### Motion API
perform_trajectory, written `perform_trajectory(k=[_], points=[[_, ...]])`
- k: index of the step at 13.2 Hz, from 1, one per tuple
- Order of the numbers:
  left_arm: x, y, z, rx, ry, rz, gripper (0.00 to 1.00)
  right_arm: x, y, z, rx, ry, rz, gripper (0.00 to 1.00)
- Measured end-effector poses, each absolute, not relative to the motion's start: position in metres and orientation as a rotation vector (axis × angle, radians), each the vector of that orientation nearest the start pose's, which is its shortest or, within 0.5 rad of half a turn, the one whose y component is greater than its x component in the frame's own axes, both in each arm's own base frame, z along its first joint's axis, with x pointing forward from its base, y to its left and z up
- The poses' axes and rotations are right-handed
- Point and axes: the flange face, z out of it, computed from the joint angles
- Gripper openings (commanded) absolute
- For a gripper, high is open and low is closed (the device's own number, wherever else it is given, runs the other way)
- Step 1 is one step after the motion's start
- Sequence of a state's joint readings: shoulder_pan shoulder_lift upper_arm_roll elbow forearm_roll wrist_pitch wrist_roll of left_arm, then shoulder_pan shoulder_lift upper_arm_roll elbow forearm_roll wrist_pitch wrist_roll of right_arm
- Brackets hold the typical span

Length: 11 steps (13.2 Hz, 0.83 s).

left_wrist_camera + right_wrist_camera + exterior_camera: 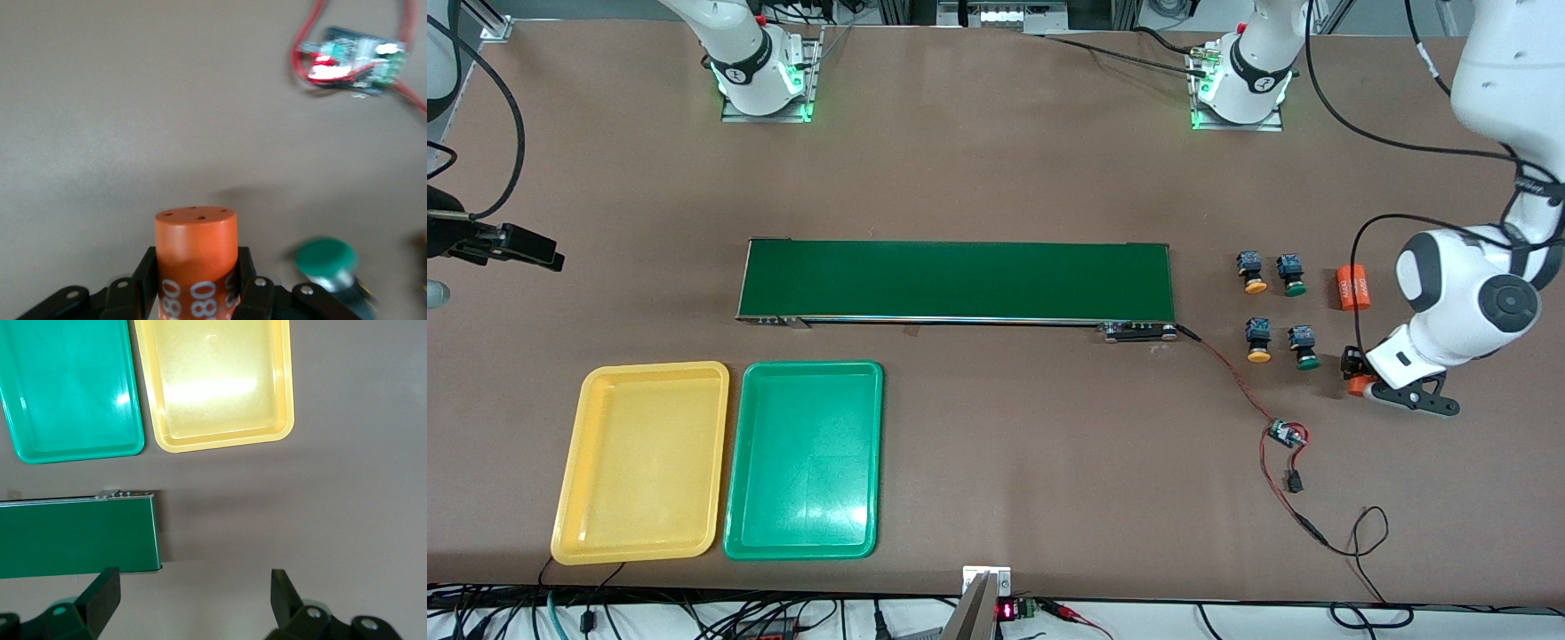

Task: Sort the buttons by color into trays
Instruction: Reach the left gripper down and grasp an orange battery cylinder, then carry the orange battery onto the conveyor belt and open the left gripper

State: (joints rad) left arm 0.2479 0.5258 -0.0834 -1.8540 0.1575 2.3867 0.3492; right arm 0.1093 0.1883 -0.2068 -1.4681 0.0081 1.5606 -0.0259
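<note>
The left gripper is seen low at the left arm's end of the table, its fingers drawn in against the sides of an orange cylinder, which is not one of the task's things. The cylinder is held in the gripper. The four buttons are laid in a square just beside that gripper, toward the belt: a yellow-capped button and a green-capped button in the nearer row, another yellow-capped button and another green-capped button in the farther row. A second orange cylinder is lying beside the farther row. The buttons are much closer to the left arm. The yellow tray and the green tray are set side by side, well apart from the buttons, toward the right arm's end. The right gripper is held wide open with nothing in it, over the bare table at that end. Open table is left between the buttons and the trays, though a small circuit board and its wires lie near the buttons.
</note>
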Motion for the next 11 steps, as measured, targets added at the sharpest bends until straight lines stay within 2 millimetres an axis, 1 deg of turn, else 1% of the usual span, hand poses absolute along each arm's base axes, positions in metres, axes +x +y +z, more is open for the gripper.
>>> perform_trajectory(k=[1, 2, 3, 5, 7, 9, 11], points=[[0.635, 0.096, 0.262, -3.044, 0.491, 0.069, 0.18, 0.604, -0.048, 0.564, -3.16, 0.113, 0.158, 1.0], [0.632, 0.078, 0.282, -3.045, 0.557, 0.158, 0.16, 0.604, -0.048, 0.564, -3.16, 0.113, 0.158, 1.0], [0.626, 0.056, 0.297, -3.042, 0.647, 0.258, 0.13, 0.604, -0.047, 0.564, -3.159, 0.112, 0.159, 1.0], [0.613, 0.002, 0.316, -3.018, 0.841, 0.433, 0.1, 0.604, -0.044, 0.564, -3.158, 0.104, 0.159, 1.0], [0.597, -0.058, 0.322, -2.969, 1.048, 0.558, 0.11, 0.605, -0.036, 0.564, -3.159, 0.081, 0.158, 1.0], [0.583, -0.116, 0.323, -2.867, 1.393, 0.581, 0.1, 0.605, -0.025, 0.564, -3.16, 0.053, 0.158, 1.0], [0.569, -0.166, 0.32, -2.76, 1.673, 0.573, 0.1, 0.606, -0.014, 0.564, -3.162, 0.027, 0.154, 1.0]])
